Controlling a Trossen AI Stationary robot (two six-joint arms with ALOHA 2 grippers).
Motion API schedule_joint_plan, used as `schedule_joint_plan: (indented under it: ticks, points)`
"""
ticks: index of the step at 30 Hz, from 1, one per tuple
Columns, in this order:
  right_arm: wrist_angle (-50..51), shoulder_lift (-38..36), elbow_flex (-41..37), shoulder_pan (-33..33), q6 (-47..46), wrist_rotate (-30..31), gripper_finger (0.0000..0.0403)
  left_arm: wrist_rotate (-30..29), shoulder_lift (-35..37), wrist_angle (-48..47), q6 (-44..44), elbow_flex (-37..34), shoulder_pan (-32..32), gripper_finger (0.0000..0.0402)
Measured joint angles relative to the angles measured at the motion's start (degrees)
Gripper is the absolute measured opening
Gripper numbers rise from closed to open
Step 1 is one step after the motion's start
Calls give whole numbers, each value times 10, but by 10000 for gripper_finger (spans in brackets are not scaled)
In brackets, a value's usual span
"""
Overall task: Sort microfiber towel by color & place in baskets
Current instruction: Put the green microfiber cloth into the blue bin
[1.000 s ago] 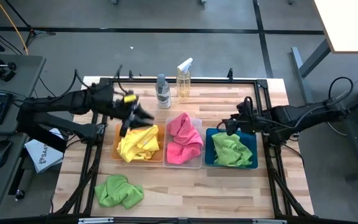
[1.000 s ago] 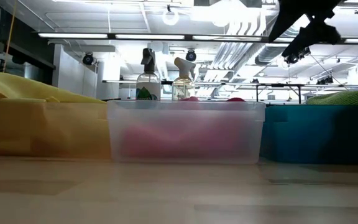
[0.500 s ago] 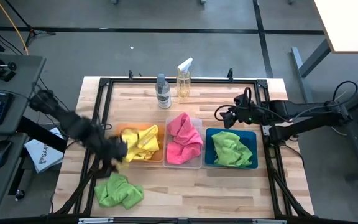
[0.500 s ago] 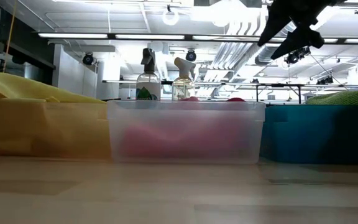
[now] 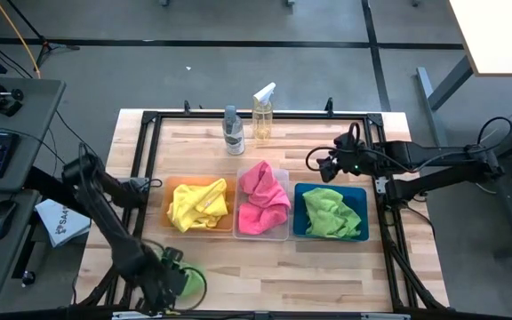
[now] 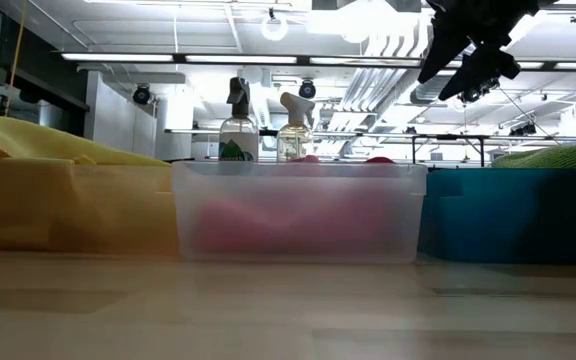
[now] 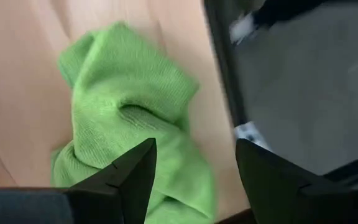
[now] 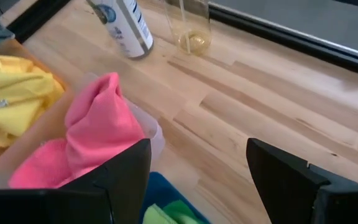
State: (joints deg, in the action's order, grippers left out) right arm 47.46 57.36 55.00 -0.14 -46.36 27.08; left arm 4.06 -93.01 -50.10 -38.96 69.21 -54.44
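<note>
At the near left corner of the wooden table, the left hand hovers over a loose green towel, fingers spread. Three bins sit mid-table: orange with yellow towel, clear with pink, teal with green. The right hand, fingers spread, hangs beyond the teal bin. Grey floor surrounds the table.

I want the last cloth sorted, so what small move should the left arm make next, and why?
Probably lower the left gripper straight down and close on the loose green towel. Its fingers are open right above that towel, which lies on the table outside the bins, while the teal bin already holds a green towel.
</note>
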Motion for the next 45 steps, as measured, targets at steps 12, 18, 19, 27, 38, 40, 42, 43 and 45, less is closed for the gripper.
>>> schedule_joint_plan:
  ticks: [12, 18, 19, 27, 38, 40, 42, 43, 45]
  points:
    - [26, 0, 0, 1, 4, -33, 258, -11, -115, -33, -39, 0, 24, 209]
    - [36, 0, 0, 1, 4, -37, 259, 37, -163, -28, -30, 0, 30, 204]
    - [36, 0, 0, 1, 4, -37, 259, 45, -165, -27, -29, 0, 34, 195]
    - [37, 0, 0, 1, 4, -43, 259, 44, -101, -33, 31, 0, 92, 17]
    - [-38, 0, 0, 1, 129, -197, 259, 52, 163, -100, 194, 29, 290, 3]
    - [-68, 0, 0, 1, 137, -214, 259, 26, 171, -98, 236, 57, 342, 2]
    - [-99, 0, 0, 1, 139, -232, 259, -2, 158, -94, 300, 94, 387, 1]
    - [-117, 0, 0, 1, 139, -237, 259, -18, 146, -90, 336, 113, 408, 1]
    - [-162, 0, 0, 1, 139, -247, 259, -48, 117, -69, 408, 152, 441, 1]
